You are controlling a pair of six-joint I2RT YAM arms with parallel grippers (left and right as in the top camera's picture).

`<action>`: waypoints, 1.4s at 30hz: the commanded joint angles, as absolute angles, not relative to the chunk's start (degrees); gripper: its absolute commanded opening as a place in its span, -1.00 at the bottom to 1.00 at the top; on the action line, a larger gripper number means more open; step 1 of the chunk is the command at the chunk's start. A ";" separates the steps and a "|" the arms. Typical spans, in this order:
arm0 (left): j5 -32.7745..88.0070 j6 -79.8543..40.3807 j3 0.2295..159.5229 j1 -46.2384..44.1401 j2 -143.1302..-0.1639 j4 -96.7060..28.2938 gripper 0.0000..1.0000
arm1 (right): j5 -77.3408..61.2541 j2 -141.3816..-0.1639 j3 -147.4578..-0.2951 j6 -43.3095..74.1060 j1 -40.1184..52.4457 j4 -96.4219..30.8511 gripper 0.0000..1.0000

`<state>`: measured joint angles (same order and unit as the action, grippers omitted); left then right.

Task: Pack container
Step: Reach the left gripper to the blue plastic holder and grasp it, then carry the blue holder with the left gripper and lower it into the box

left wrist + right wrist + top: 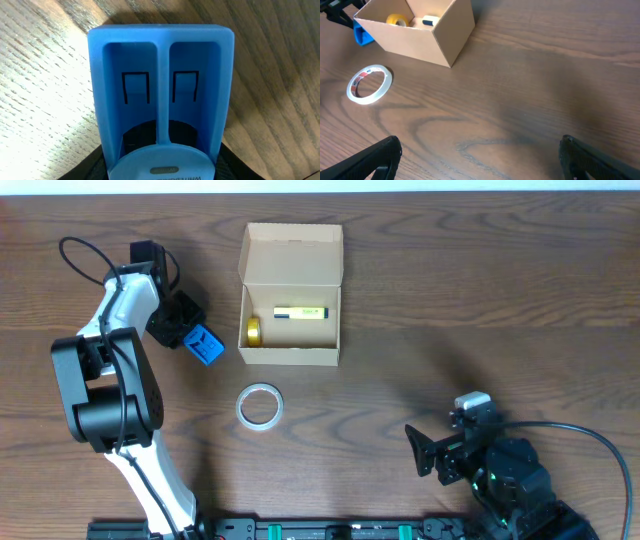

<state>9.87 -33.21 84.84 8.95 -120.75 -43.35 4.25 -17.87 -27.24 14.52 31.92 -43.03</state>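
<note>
1. Blue whiteboard eraser (pixel 160 100) is clamped in the left gripper (pixel 197 337), just left of the container (pixel 290 356).
2. Container stands mid-table, flap up, holding a yellow tape roll (pixel 254 331) and a pen (pixel 302 312).
3. Right gripper (pixel 480 150) is spread wide and empty.

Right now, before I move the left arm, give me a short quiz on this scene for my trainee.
1. True or false: the clear tape roll lies inside the container.
2. The left gripper is shut on: A) the blue eraser, B) a pen, C) nothing.
3. How many items lie in the container?
Key: 1 false, it lies on the table outside it; 2 A; 3 two, a yellow tape roll and a yellow marker.
</note>
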 commanded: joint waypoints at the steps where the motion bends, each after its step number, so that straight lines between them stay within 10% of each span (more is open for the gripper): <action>1: 11.92 -32.75 85.91 9.08 -121.71 -43.72 -0.14 | 4.03 -17.63 -27.31 15.20 31.48 -43.09 0.99; 21: 18.39 -12.14 107.55 6.74 -109.71 -60.82 -0.16 | 4.05 -17.63 -27.31 15.20 31.48 -43.09 0.99; 42: 13.52 34.22 108.81 -15.97 -108.51 -64.97 -0.07 | 4.05 -17.63 -27.31 15.20 31.48 -43.09 0.99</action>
<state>15.88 28.25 108.64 -14.81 -106.52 -64.73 4.27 -17.87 -27.24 14.52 31.92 -43.03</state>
